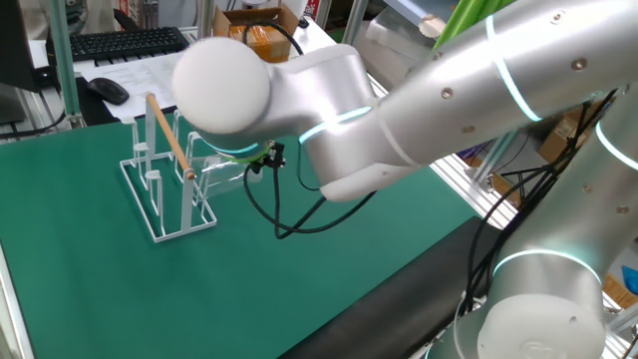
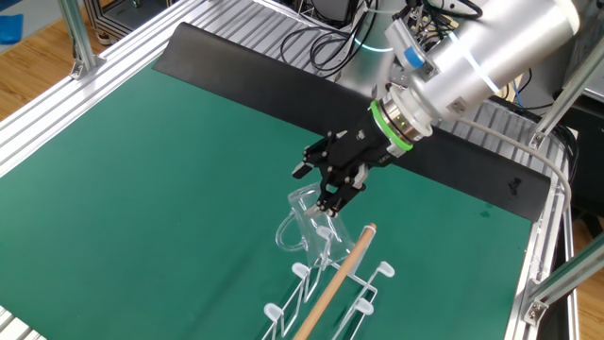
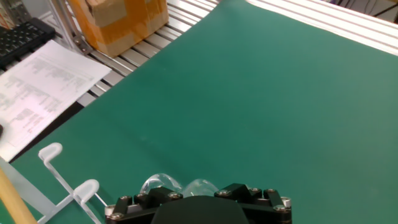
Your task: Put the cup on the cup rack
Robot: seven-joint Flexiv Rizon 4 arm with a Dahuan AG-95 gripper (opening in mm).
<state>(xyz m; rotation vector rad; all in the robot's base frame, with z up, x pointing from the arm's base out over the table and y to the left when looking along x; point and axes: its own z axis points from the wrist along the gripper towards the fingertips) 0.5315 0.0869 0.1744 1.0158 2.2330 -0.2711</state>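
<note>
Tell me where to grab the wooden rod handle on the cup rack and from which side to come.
Grip the wooden rod handle near its middle, from above, jaws across its width. It runs level along the top of the cup rack, higher than the pegs, so nothing blocks a descent. The cup and the gripper crowd one end, so I would stay away from that end.

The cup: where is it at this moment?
In the other fixed view the cup sits just below the pincer, at the far end of the cup rack, over one of its pegs.
</note>
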